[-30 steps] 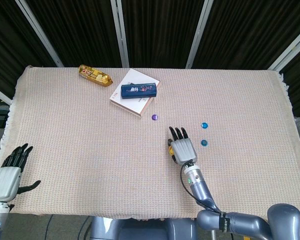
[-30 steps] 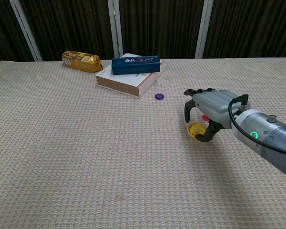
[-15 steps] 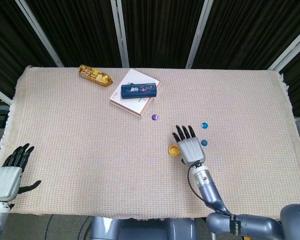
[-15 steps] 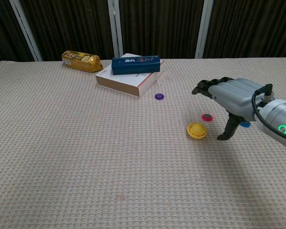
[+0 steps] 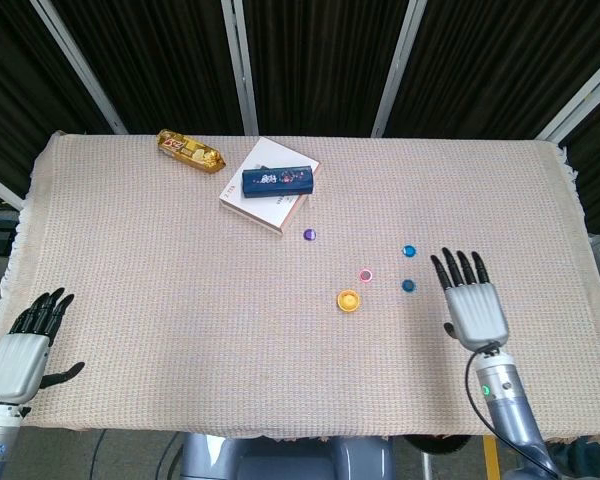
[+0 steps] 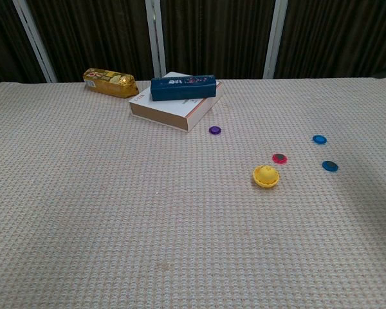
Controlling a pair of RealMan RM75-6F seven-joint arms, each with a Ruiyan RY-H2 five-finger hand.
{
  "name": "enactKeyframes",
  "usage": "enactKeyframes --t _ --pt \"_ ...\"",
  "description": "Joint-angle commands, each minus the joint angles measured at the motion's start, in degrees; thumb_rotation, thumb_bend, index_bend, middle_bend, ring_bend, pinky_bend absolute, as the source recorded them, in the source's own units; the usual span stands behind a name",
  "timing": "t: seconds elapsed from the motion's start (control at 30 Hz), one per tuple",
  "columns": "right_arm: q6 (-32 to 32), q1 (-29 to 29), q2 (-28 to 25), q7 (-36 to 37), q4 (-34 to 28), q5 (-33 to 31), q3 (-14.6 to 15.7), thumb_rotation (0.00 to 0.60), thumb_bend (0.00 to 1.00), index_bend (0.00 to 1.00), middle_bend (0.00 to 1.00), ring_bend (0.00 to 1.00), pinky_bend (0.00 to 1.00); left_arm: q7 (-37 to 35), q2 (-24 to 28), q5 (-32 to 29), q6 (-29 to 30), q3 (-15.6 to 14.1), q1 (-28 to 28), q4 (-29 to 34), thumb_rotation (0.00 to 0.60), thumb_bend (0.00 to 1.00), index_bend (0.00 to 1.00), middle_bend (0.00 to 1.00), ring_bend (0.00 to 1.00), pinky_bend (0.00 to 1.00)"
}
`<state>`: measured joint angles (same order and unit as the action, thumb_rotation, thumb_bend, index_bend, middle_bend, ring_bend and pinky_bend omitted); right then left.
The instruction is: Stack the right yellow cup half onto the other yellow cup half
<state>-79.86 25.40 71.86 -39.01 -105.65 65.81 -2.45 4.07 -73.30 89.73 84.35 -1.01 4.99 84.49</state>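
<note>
Plenty of bare tabletop (image 5: 180, 330) around the yellow cup half (image 5: 348, 299), which sits mid-right near a red disc (image 5: 366, 274). Right robot hand (image 5: 472, 305) hovers by the right edge, fingers spread, holding nothing. Left robot hand (image 5: 22, 350) sits off the left corner, open too. Chest view shows neither.

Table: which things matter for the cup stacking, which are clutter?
Job:
yellow cup halves, seen as one piece
right hand, open, off to the side

Clutter:
white box
blue case
gold packet
purple disc
red disc
two blue discs
left hand
</note>
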Motion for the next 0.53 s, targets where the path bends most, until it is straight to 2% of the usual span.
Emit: enactKeyframes --t 0.03,0.23,0.53 --pt "-4.1 -4.6 -3.7 6.7 -1.4 2.9 1.6 0.600 0.00 0.00 0.00 0.00 0.00 0.2 0.0 0.0 -0.1 -0.1 0.0 0.1 0.600 0.00 0.00 0.00 0.00 0.16" --pt "-6.0 -8.2 -5.9 11.5 1.8 5.9 3.4 0.600 0.00 0.00 0.00 0.00 0.00 0.3 0.1 -0.4 -0.4 -0.1 0.0 0.2 0.600 0.00 0.00 0.00 0.00 0.16" --pt "-9.9 -12.7 -3.2 17.4 9.7 10.5 4.5 0.600 0.00 0.00 0.00 0.00 0.00 0.8 0.3 -0.6 -0.5 -0.2 -0.1 0.5 0.600 0.00 0.00 0.00 0.00 0.16"
